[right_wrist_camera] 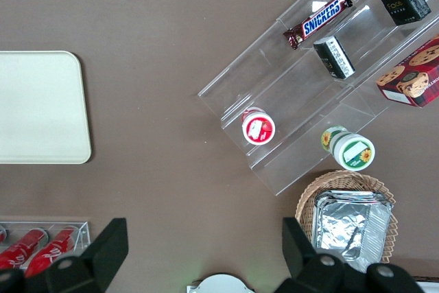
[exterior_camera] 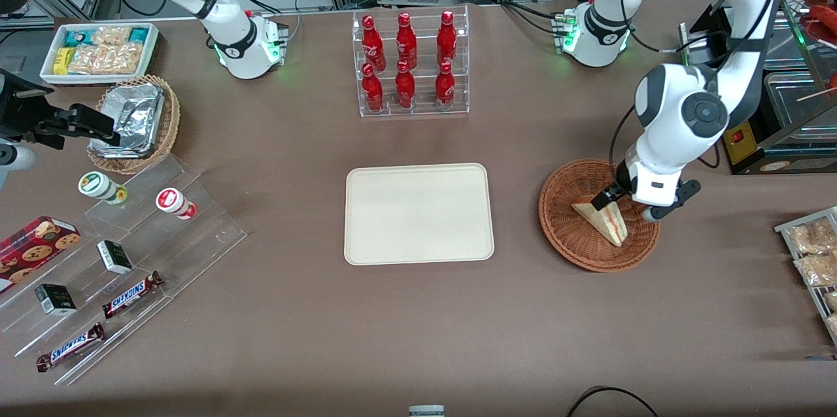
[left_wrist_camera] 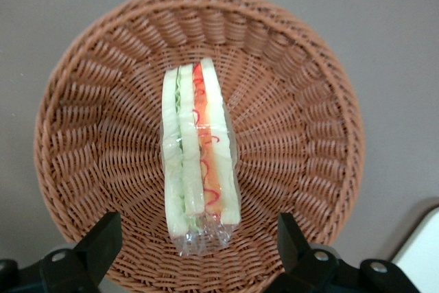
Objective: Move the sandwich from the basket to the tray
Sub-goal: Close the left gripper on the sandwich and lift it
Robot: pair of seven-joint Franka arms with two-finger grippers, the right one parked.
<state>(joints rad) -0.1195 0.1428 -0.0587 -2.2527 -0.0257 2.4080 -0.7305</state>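
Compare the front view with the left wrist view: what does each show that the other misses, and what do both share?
Only the front view shows the whole tray, bare, the red bottles and the snack steps. Only the left wrist view shows the open claw with its fingers either side of the sandwich's end, and the clear wrap on it. Both show the sandwich lying in the basket.

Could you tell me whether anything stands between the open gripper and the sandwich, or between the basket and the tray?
Nothing visible does. The gripper hangs open just above the sandwich, which lies alone in the basket. Only bare table separates the basket from the tray; the rack of red bottles stands farther from the front camera.
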